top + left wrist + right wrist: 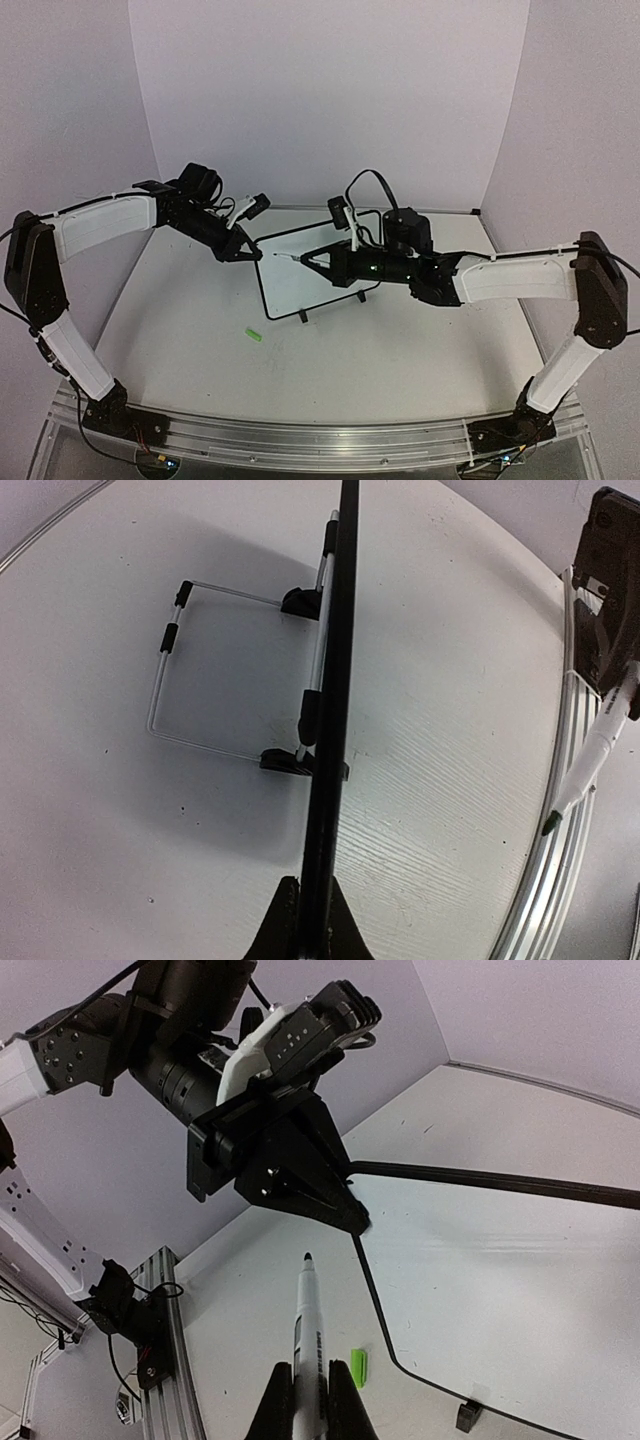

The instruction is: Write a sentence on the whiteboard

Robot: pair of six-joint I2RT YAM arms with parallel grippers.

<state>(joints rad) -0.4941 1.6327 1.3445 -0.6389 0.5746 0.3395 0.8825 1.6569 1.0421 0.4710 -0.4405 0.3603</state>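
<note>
A: Where did the whiteboard [300, 285] sit?
B: It stood propped mid-table [400, 370], between the arms. The left claw [248, 253] was clamped shut on its upper left frame edge.
A: Right claw [308, 260]?
B: Closed on the marker [305, 1320], with the bare tip close by that same corner. He couldn't tell contact. A green cap [253, 335] lay in front of the board.
</note>
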